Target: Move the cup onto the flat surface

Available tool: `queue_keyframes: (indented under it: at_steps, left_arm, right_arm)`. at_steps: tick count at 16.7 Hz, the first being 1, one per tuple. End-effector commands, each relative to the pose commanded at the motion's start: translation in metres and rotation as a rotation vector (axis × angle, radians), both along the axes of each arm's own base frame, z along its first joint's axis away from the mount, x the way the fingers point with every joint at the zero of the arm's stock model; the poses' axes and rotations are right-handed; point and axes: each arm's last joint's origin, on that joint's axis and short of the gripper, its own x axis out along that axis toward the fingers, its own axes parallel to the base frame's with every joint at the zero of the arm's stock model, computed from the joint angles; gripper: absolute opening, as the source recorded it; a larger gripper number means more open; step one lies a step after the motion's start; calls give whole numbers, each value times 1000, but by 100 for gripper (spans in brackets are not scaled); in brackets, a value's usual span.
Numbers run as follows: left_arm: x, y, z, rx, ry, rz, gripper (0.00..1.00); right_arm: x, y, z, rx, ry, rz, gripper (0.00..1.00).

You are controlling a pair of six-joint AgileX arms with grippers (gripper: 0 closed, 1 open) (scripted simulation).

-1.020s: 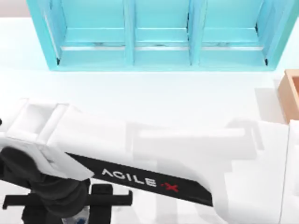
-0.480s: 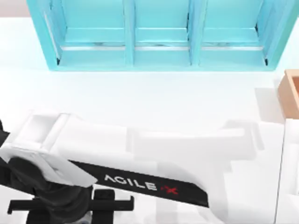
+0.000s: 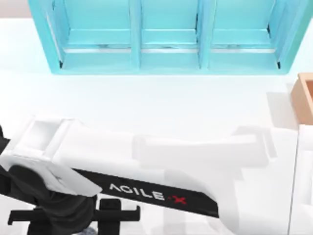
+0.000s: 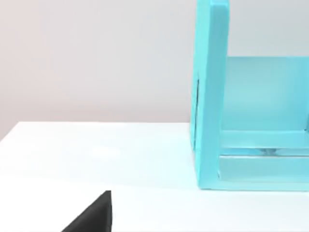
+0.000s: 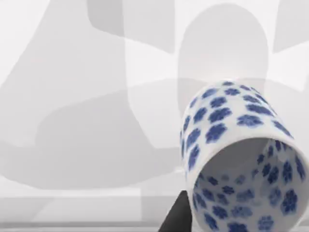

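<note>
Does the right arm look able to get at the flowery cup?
Probably yes: the cup is right by the right hand in the right wrist view, with nothing seen between them.

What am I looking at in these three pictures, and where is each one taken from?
This is a simulated pair of AgileX robot arms at a white table. One picture looks down from above. It shows a turquoise shelf unit at the far side, a tan box at the right edge, and a white arm reaching across. The other two come from wrist cameras. The left one looks across the table at the shelf's end, with the left tool just in sight. The right one shows the cup, white with blue flowers. It is tilted above the table and apparently gripped by the right tool.
</note>
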Motion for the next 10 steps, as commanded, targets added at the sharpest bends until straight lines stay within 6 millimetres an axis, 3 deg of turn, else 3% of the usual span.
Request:
queue_keyframes:
  at_steps: [4, 10]
  left_arm:
    - [0, 0, 0, 0, 0, 0, 100]
    - [0, 0, 0, 0, 0, 0, 100]
  right_arm:
    - [0, 0, 0, 0, 0, 0, 98]
    - [0, 0, 0, 0, 0, 0, 100]
